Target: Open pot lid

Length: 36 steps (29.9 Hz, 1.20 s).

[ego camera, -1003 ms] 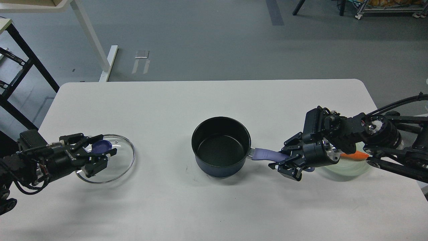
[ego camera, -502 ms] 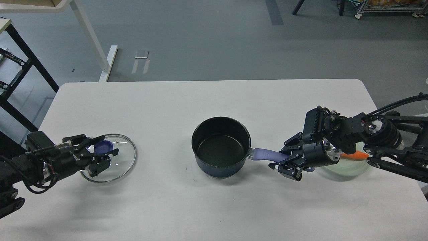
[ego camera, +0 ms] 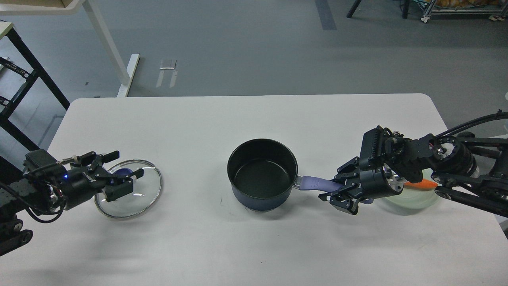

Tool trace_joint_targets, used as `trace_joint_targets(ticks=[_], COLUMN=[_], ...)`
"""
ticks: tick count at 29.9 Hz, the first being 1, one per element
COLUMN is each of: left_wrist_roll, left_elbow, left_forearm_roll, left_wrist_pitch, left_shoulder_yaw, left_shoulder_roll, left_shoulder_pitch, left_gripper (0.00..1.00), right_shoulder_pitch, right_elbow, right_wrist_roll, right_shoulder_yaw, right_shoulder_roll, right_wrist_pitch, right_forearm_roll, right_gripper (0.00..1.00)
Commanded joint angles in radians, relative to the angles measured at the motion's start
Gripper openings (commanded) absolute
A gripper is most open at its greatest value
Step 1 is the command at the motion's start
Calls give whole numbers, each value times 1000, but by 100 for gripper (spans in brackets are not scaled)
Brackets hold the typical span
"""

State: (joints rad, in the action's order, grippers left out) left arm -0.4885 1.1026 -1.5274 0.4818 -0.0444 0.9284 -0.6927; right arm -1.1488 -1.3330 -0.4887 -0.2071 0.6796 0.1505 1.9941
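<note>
My left end effector, fingers spread wide, straddles the blue knob of the round glass lid lying flat on the white worktop, well left of the open black pot.

Pot open, lid set aside on the table

The pot stands upright near the middle of the white table, uncovered, its inside black and bare, its outer wall dark blue. Its purple handle points off to the right. The lid lies well apart to the left, flat on the table: a round pane of clear glass in a metal rim, with a blue knob on top, partly hidden.
</note>
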Motion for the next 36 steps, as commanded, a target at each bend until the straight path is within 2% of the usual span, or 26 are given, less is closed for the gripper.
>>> trace_joint_targets(ticks=[1, 6, 9, 13, 18, 22, 24, 26, 27, 30, 31, 36], left_wrist_roll=[0, 0, 0, 0, 0, 0, 91, 171, 188, 197, 199, 203], left_elbow=[75, 60, 5, -55, -222, -416, -490, -549, -562, -567, -567, -567], left_forearm_roll=[224, 736, 996, 1251, 1415, 1506, 1555, 1596, 1604, 1606, 1604, 1604], left_wrist_pitch=[-136, -461, -595, -615, -660, -836, -911, -957, -968, -970, -970, -970], left_shoulder_yaw=[20, 74, 77, 77, 116, 245, 291, 319, 319, 319, 319, 316], left_shoulder_roll=[39, 41, 23, -68, -207, -327, -374, -405, -411, -415, -415, -411], left_shoulder_pitch=[-95, -224, -238, -226, -200, -160, -140, -128, -128, -122, -120, -122], left_gripper=[99, 99, 99, 99, 99, 99, 99, 99, 99, 99, 99, 99], right_shoulder_pitch=[0, 0, 0, 0, 1, 6, 9, 11, 11, 11, 11, -3], right_elbow=[0, 0, 0, 0, 0, 1, 2, 2, 2, 0, 0, -3], right_wrist_roll=[0, 0, 0, 0, 0, 0, 0, 0, 0, 0, 0, 0], right_shoulder_yaw=[0, 0, -2, 0, -2, -2, -2, -2, 0, 0, 0, 0], right_shoulder_roll=[0, 0, 0, 0, -2, -2, -2, -2, -2, 0, 0, 9], right_wrist_pitch=[0, 0, 0, 1, 1, 1, 1, 1, 1, 1, 1, 1], right_forearm_roll=[0, 0, 0, 0, -1, -3, -3, -5, -6, -20, -34, -84], right_gripper=[33, 34, 34, 35, 37, 43, 50, 67, 74, 94, 97, 98])
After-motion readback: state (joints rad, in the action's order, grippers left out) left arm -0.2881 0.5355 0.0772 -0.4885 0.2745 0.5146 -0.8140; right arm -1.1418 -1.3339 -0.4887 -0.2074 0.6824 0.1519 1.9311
